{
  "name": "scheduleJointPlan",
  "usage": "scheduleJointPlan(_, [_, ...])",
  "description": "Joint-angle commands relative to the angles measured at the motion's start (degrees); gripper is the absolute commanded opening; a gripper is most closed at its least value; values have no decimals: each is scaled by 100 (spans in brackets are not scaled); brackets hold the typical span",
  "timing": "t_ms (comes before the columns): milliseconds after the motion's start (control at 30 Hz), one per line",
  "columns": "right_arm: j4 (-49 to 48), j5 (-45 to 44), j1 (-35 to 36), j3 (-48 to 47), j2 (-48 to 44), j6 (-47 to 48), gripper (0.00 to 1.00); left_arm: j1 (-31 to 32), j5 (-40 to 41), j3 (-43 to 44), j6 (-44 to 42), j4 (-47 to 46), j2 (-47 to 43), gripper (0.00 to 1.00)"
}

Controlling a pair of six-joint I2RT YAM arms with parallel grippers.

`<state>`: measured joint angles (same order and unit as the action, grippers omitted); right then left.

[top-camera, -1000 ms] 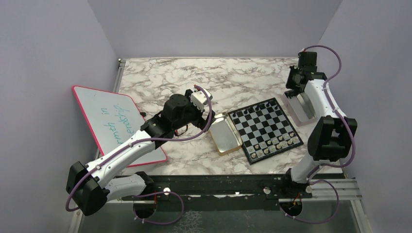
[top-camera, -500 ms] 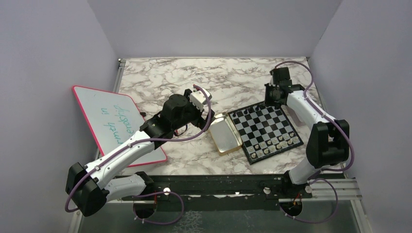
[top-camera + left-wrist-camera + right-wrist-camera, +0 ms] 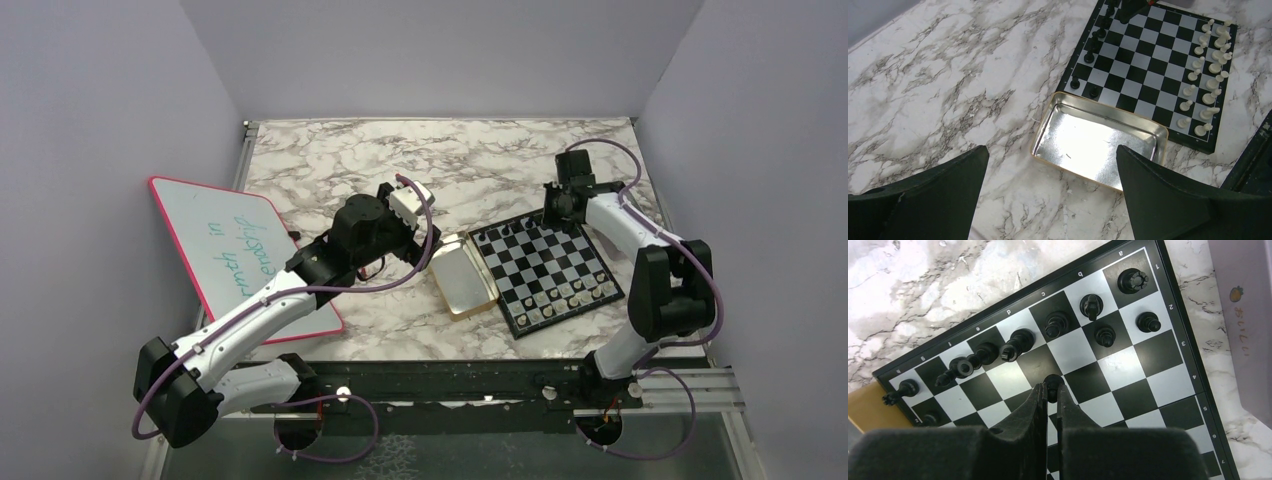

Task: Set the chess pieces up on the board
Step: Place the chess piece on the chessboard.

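Note:
The board [image 3: 540,262] lies right of centre, with white chess pieces [image 3: 575,293] lined up on its near rows and black ones [image 3: 530,222] along its far rows. In the right wrist view my right gripper [image 3: 1050,392] is shut on a small black piece [image 3: 1053,382] over a dark square just in front of the black rows [image 3: 1058,324]. I cannot tell whether that piece touches the board. My right gripper [image 3: 556,208] hangs over the board's far corner. My left gripper [image 3: 1052,152] stands open and holds nothing, above the marble just left of the tin.
An open gold tin [image 3: 462,277] lies against the board's left edge, its shiny inside [image 3: 1098,140] bare. A pink-rimmed whiteboard [image 3: 235,250] leans at the left. A pale box [image 3: 1243,315] sits just past the board's right side.
My right arm has swung left from beside the box to above the board's far rows, still shut. The left arm has not moved.

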<state>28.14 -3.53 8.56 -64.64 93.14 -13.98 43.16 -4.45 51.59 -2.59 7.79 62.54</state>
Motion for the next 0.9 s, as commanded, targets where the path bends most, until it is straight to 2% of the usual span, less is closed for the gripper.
scheduleJointPlan(0, [-228, -255, 31, 57, 232, -122, 9, -6, 64, -24, 50, -121, -146, 99])
scheduleJointPlan(867, [-315, -609, 30, -94, 666, -255, 12, -4, 67, -26, 39, -120, -175, 99])
